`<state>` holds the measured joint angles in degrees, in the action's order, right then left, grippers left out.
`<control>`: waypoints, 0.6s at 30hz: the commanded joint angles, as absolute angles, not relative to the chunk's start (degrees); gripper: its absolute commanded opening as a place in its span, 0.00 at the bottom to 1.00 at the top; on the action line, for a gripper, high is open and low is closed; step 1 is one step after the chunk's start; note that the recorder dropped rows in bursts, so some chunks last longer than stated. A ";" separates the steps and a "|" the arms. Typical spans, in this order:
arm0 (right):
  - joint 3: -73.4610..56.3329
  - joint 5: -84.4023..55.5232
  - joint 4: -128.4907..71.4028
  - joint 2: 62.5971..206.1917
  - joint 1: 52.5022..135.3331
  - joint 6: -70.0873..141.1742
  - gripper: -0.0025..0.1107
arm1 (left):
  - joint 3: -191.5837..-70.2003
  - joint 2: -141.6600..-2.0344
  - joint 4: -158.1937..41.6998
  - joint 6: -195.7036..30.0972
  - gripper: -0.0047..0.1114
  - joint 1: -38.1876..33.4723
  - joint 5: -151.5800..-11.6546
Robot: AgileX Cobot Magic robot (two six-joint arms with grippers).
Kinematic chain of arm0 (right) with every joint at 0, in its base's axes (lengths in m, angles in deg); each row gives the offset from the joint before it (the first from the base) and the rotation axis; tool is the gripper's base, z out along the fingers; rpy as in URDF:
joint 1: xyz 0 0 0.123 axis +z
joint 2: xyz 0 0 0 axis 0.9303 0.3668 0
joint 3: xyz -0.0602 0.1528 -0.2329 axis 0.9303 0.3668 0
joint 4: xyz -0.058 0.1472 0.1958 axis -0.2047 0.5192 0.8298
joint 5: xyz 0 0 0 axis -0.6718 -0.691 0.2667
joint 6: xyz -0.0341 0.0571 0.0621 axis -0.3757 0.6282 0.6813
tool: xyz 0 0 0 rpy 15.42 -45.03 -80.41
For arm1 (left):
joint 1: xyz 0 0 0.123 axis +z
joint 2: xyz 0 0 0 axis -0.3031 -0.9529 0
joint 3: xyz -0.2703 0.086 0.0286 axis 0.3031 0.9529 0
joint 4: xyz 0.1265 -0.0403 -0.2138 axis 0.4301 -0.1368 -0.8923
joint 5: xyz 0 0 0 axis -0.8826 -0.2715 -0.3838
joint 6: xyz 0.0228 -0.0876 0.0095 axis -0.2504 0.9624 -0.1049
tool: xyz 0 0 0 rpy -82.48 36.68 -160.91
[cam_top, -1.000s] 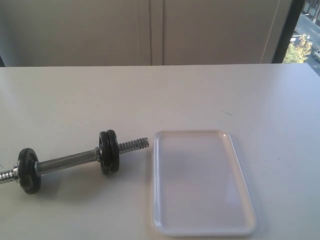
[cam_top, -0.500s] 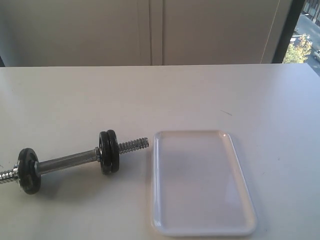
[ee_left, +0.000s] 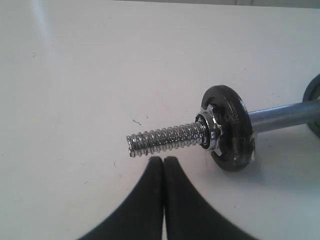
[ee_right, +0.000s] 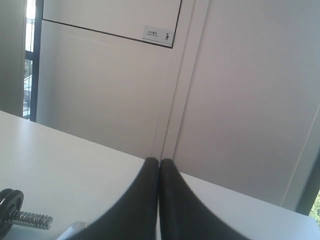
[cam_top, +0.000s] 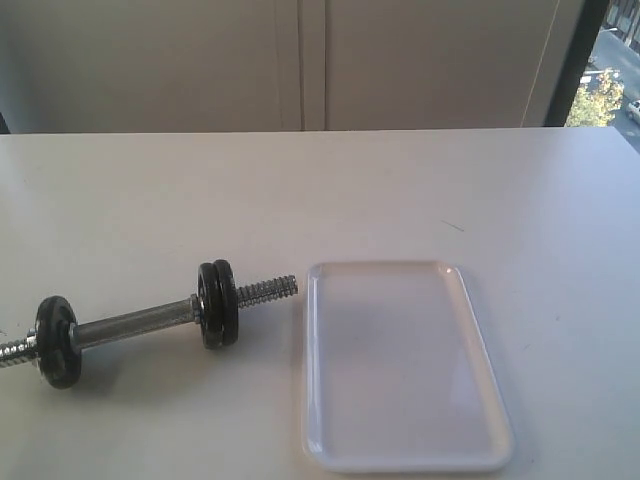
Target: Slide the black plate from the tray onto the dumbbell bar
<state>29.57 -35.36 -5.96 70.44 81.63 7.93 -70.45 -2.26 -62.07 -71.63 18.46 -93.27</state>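
The dumbbell bar [cam_top: 135, 324] lies on the white table, left of the tray [cam_top: 400, 365]. The tray holds nothing. Two black discs sit pressed together on the bar near its right threaded end; the outer one is the black plate [cam_top: 229, 300]. A third disc [cam_top: 56, 341] sits near the bar's left end. Neither gripper shows in the exterior view. My left gripper [ee_left: 163, 158] is shut and empty, its tips just short of the bar's threaded end [ee_left: 165, 137], beside a disc [ee_left: 230, 127]. My right gripper [ee_right: 159, 160] is shut and empty, held above the table.
A grey panelled wall [cam_top: 300, 60] runs behind the table's far edge. A window [cam_top: 610, 70] is at the far right. The right wrist view catches a disc [ee_right: 7, 200] and a threaded bar end [ee_right: 32, 219] low down.
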 commanded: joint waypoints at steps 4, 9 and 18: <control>29.86 -34.91 -6.13 70.07 81.77 8.05 0.02 | -70.20 -2.03 -62.47 -74.57 0.04 18.14 -94.08; 29.86 -34.91 -6.13 70.07 81.77 8.05 0.02 | -70.20 -2.03 -63.55 -74.57 0.04 18.14 -94.31; 29.86 -34.91 -6.14 70.07 81.77 9.52 0.02 | -70.20 -2.03 -66.46 -72.33 0.04 18.14 -94.31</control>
